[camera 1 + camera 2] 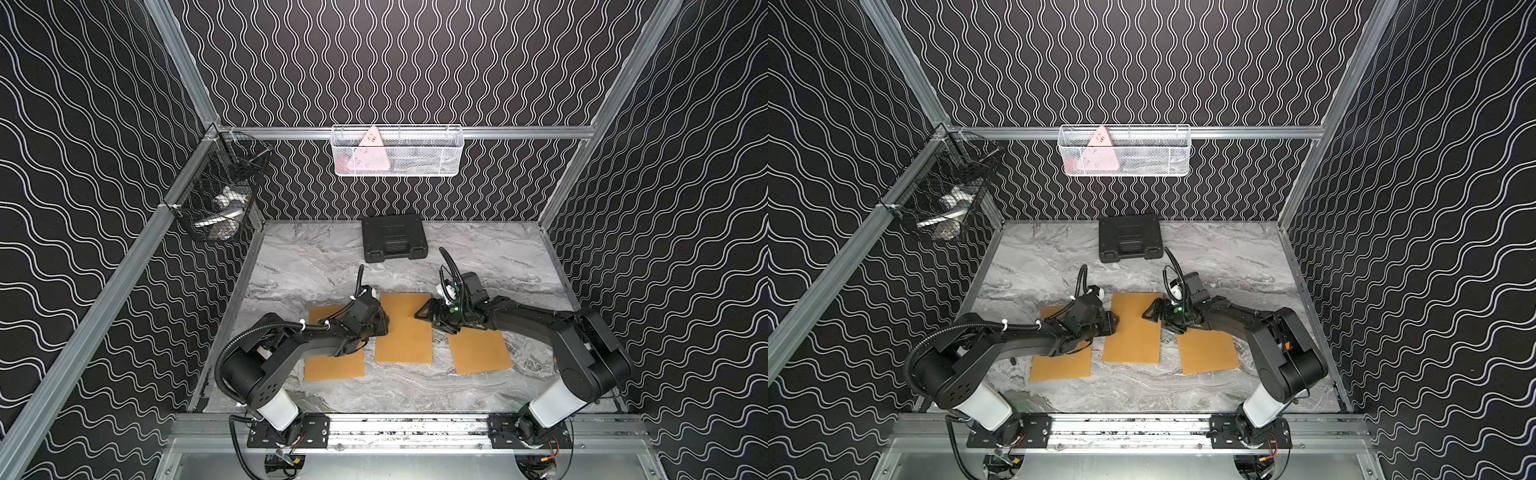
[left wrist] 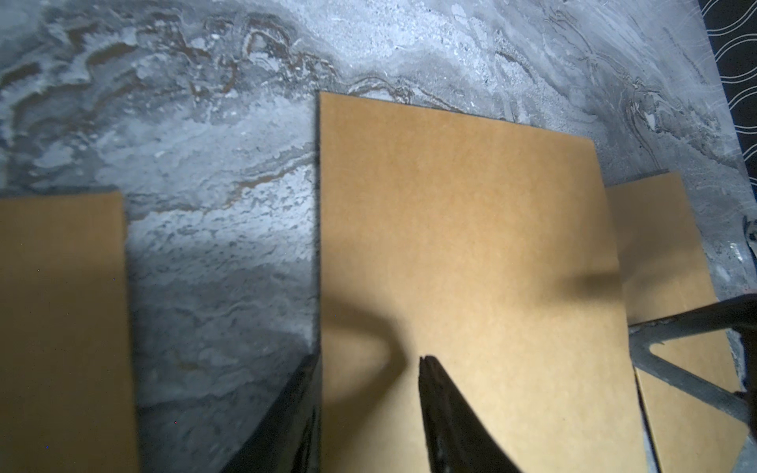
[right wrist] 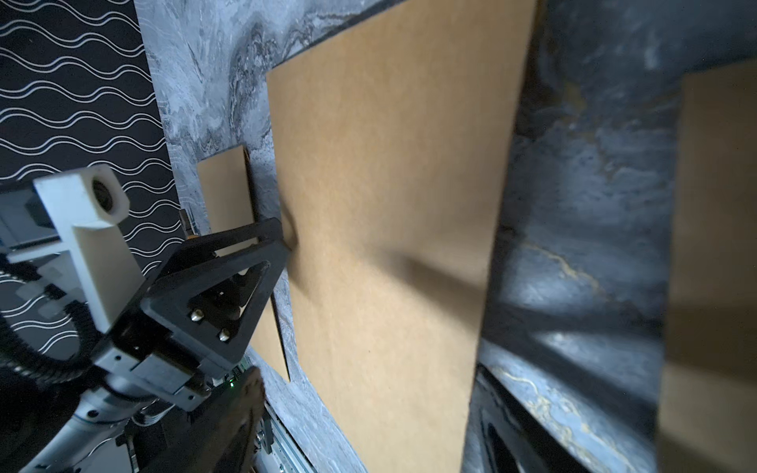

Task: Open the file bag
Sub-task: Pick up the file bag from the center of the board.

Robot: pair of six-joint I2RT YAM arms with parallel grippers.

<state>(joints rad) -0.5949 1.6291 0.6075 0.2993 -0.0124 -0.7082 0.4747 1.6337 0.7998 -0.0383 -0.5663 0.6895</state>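
Middle file bag [image 1: 405, 332] flat, looks unopened; left gripper [image 2: 368, 360], jaws half apart, straddles its edge, no grip yet; right gripper [image 1: 420, 315] wide, empty, near opposite edge. Whole opening remains.

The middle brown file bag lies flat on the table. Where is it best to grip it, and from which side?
Probably its long edge on the robot's left, coming low from there. The middle file bag is thin and flat on the table, so only an edge offers a hold; the left tool straddles that edge.
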